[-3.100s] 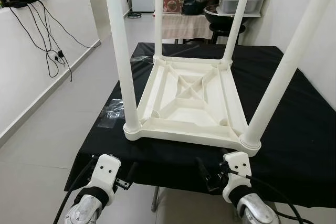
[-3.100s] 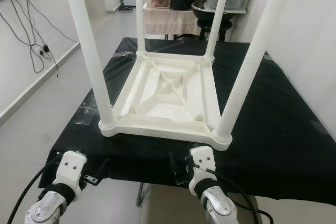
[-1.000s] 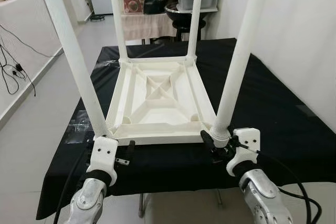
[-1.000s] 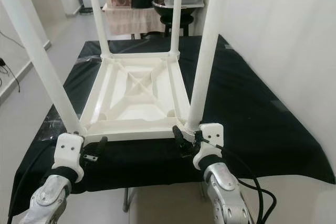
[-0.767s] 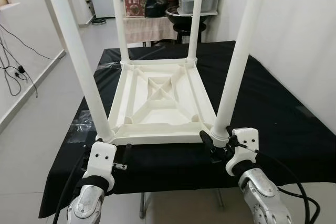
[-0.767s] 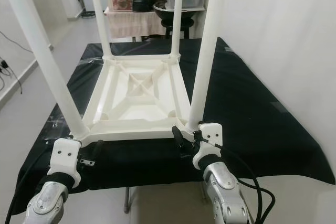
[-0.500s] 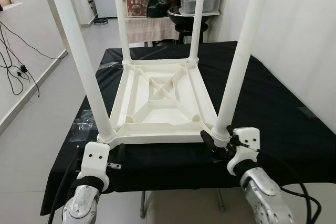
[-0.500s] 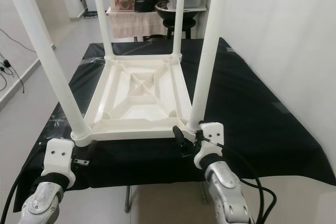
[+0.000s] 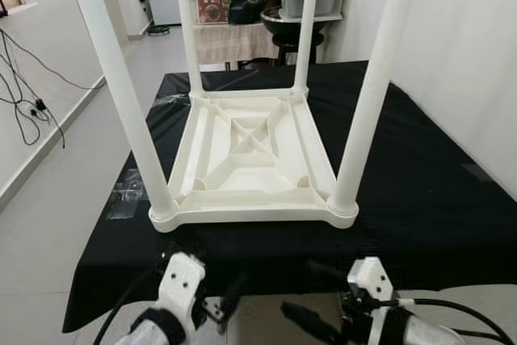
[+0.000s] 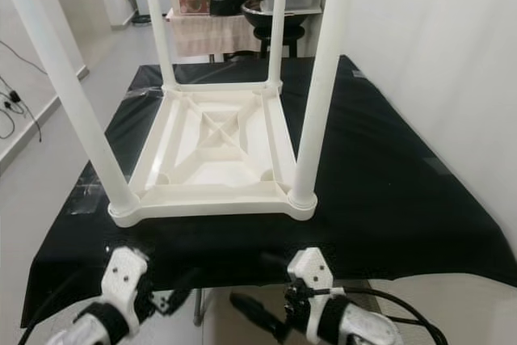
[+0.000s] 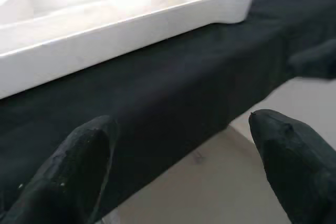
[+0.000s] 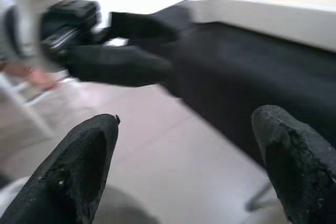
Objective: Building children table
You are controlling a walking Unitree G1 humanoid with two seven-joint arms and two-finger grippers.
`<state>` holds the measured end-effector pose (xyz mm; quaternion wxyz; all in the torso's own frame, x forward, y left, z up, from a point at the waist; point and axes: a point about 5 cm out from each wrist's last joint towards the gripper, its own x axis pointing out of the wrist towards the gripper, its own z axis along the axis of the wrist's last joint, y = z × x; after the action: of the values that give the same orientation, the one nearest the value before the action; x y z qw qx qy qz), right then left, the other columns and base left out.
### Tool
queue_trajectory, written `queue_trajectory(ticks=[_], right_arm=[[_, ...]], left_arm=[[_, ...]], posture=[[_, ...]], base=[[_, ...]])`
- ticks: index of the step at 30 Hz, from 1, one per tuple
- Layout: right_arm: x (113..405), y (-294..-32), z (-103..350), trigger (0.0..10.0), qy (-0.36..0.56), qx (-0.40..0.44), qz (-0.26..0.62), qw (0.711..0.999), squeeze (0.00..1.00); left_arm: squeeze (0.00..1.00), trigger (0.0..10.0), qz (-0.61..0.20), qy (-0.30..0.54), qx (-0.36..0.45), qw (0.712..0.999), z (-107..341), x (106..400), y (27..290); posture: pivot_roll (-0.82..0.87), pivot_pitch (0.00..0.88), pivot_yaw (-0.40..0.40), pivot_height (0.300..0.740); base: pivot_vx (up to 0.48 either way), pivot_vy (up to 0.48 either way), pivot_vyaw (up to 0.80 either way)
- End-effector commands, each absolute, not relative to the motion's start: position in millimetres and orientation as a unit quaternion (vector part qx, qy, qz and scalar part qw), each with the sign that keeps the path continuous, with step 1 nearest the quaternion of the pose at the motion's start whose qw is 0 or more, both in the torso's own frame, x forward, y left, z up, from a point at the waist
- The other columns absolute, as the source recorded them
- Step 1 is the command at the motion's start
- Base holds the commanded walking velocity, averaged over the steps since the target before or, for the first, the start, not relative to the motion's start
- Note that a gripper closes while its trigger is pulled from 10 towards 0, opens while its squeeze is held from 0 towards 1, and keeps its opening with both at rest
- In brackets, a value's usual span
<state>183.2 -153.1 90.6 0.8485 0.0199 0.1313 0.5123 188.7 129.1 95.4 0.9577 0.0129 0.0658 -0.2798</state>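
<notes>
Children table (image 9: 250,159) upturned on black cloth (image 9: 420,199); left gripper (image 11: 181,171), right gripper (image 12: 184,166) spread, empty, seemingly in front of edge.

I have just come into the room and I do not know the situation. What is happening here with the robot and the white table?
A white plastic children's table lies upside down on a black-covered work table, its four legs pointing up. The robot stands at the near edge with both arms held low, in front of that edge. The left end effector and the right end effector are both open and hold nothing; neither touches the white table.
</notes>
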Motion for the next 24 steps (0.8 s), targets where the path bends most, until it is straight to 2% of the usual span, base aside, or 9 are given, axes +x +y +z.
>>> queue_trajectory(ticks=[1, 8, 10, 12, 15, 20, 24], right_arm=[[178, -147, 94, 10.0, 0.129, 0.033, 0.539, 0.832, 0.00], [178, -151, 96, 10.0, 0.122, 0.028, 0.534, 0.837, 0.00], [178, -152, 97, 10.0, 0.119, 0.030, 0.531, 0.838, 0.00], [178, -153, 99, 10.0, 0.121, 0.060, 0.546, 0.827, 0.00], [177, -154, 101, 10.0, 0.117, 0.060, 0.549, 0.825, 0.00], [183, -155, 92, 10.0, 0.127, 0.002, 0.510, 0.851, 0.00], [182, -153, 95, 10.0, 0.121, 0.017, 0.520, 0.846, 0.00]], left_arm=[[0.00, 10.0, -0.292, 0.074, 0.006, 0.954, 96, 185, 130], [0.00, 10.0, -0.305, 0.082, -0.024, 0.949, 97, 178, 132], [0.00, 10.0, -0.315, 0.083, -0.034, 0.945, 99, 174, 132], [0.00, 10.0, -0.319, 0.082, -0.038, 0.943, 100, 172, 133], [0.00, 10.0, -0.318, 0.082, -0.042, 0.943, 100, 172, 134], [0.00, 10.0, -0.319, 0.083, -0.045, 0.943, 101, 172, 135], [0.00, 10.0, -0.322, 0.084, -0.046, 0.942, 102, 172, 135]], posture=[[-0.04, 0.000, 0.023, 0.740], [-0.04, 0.000, 0.020, 0.740], [-0.04, 0.000, 0.018, 0.740], [-0.04, 0.000, 0.018, 0.740], [-0.04, 0.000, 0.020, 0.740], [-0.04, 0.000, 0.024, 0.740], [-0.04, 0.000, 0.028, 0.740]], base=[[0.000, 0.000, 0.00], [0.000, 0.000, 0.00], [0.266, 0.000, 0.00], [0.360, 0.000, 0.00], [0.376, 0.000, 0.78], [0.379, 0.000, 0.15], [0.380, 0.000, 0.00]])
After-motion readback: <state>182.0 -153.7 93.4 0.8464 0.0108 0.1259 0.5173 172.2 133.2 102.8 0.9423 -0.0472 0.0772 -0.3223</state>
